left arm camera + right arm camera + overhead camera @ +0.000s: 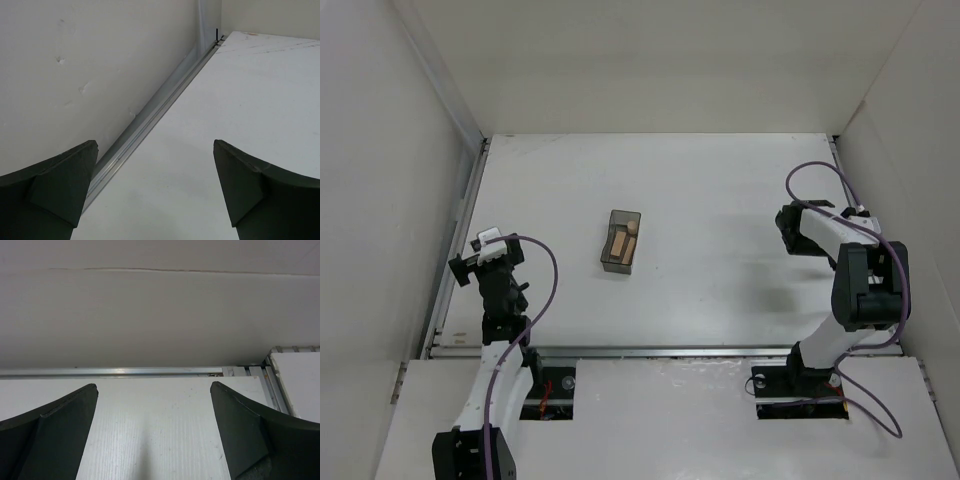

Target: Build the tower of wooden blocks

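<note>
Both grippers open and empty, blocks unstacked in the box

The left gripper (155, 146) sits well to the left of the dark grey box (612, 264) and a little nearer the arm bases. Its jaws are spread wide with nothing between them, facing the rail along the side wall. The light-tan wooden pieces (621, 246) lie loose inside the box on the white table (720, 190), not stacked. A small rounded piece (632, 228) is at the box's far end. The right gripper (153, 386) is well to the right of the box, jaws also parted and empty, over bare tabletop.
</note>
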